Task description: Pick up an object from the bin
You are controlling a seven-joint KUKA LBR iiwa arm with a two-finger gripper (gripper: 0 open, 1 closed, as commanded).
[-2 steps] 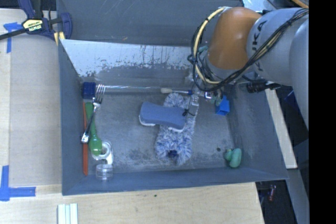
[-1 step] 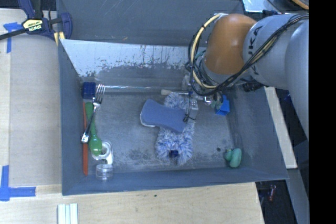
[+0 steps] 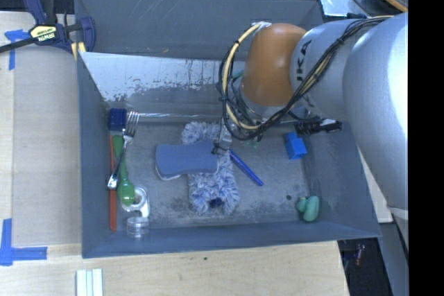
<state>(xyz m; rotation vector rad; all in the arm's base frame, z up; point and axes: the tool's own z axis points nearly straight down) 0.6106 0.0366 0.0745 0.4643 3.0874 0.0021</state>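
Just left of the gripper lies a blue duster pad with shaggy fringe. Judged light, soft and yielding; pinch its near edge. Gripper opening: cannot tell, hidden beneath the wrist.

Over on the left: silver fork, orange stick, clear cup. Far right, small blue block and teal lump.
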